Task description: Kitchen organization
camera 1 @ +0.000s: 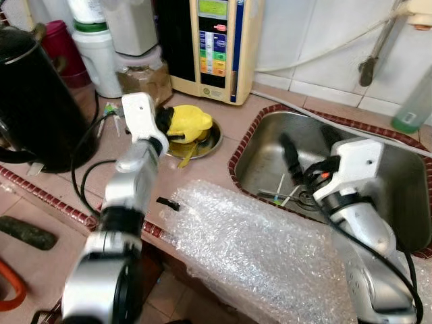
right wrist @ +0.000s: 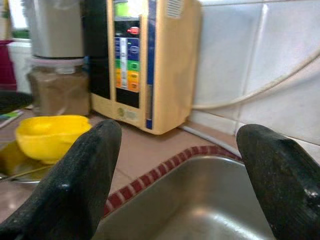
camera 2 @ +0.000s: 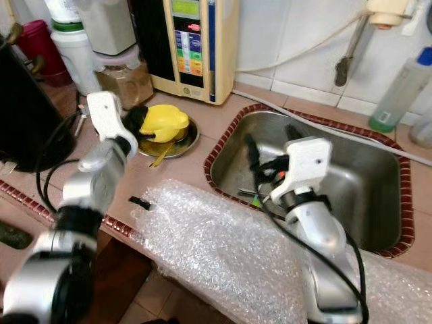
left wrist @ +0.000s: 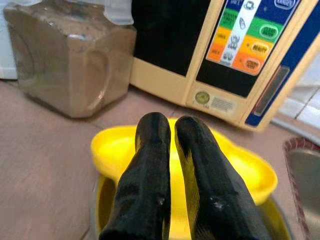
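1. The left gripper (camera 2: 138,119) reached to the yellow bowl (camera 2: 164,120), which sat in a metal dish (camera 2: 181,143) on the counter.
2. The right gripper (camera 2: 260,162) hung over the steel sink (camera 2: 358,179), fingers apart.
3. Bubble wrap (camera 2: 216,250) lay along the counter edge (a small black piece (camera 2: 140,202) lay just beside it).
4. A cream appliance (camera 2: 192,47) stood against the wall.

Tiled counter (camera 1: 223,121) under bubble wrap (camera 1: 250,250)

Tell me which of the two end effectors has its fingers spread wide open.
The right end effector, hanging over the sink, has its fingers far apart. The left end effector, at the yellow bowl, has its fingers pressed together.
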`<state>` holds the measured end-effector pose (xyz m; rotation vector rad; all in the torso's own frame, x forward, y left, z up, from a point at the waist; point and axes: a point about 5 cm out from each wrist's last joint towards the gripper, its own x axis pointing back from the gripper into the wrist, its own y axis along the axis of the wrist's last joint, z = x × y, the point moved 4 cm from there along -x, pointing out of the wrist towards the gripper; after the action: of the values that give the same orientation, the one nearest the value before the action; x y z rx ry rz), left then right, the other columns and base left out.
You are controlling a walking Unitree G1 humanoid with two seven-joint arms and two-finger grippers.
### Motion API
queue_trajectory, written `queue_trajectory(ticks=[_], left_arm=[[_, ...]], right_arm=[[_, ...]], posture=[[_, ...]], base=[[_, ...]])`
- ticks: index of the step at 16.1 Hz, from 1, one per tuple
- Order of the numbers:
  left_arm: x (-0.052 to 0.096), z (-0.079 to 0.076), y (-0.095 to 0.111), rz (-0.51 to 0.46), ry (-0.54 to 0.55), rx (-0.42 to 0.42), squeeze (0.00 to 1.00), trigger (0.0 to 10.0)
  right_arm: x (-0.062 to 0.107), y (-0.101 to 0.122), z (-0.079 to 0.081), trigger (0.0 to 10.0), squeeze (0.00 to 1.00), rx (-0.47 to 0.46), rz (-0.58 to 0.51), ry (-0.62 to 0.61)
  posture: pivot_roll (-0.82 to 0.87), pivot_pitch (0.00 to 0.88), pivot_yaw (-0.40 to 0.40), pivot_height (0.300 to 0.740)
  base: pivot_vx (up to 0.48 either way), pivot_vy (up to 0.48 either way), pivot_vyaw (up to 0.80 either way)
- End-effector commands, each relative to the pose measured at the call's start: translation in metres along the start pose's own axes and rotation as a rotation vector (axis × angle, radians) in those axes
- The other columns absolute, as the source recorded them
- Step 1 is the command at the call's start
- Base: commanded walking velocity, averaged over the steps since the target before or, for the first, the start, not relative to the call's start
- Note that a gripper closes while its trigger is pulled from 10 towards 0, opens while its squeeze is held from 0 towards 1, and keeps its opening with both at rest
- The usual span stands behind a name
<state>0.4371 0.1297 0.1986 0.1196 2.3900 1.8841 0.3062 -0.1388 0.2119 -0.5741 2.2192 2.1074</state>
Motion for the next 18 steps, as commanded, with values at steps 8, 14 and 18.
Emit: queue_trajectory(ticks=[8, 14, 18], left_arm=[[-0.018, 0.013, 0.000, 0.116, 0.146, 0.166, 0.00, 8.7], [-0.022, 0.006, 0.023, -0.009, 0.073, 0.132, 1.00, 10.0], [-0.022, 0.011, 0.035, -0.066, 0.104, 0.186, 1.00, 10.0]], right_arm=[[0.009, 0.004, 0.019, 10.0, 0.00, 0.018, 0.025, 0.068], [0.007, 0.001, 0.022, 10.0, 0.00, 0.017, 0.032, 0.075], [0.005, 0.000, 0.023, 10.0, 0.00, 0.013, 0.030, 0.072]], posture=[[-0.08, 0.173, 0.097, 0.740], [-0.06, 0.170, 0.094, 0.740], [-0.05, 0.177, 0.093, 0.740]], base=[[0.000, 0.000, 0.00], [0.000, 0.000, 0.00], [0.000, 0.000, 0.00]])
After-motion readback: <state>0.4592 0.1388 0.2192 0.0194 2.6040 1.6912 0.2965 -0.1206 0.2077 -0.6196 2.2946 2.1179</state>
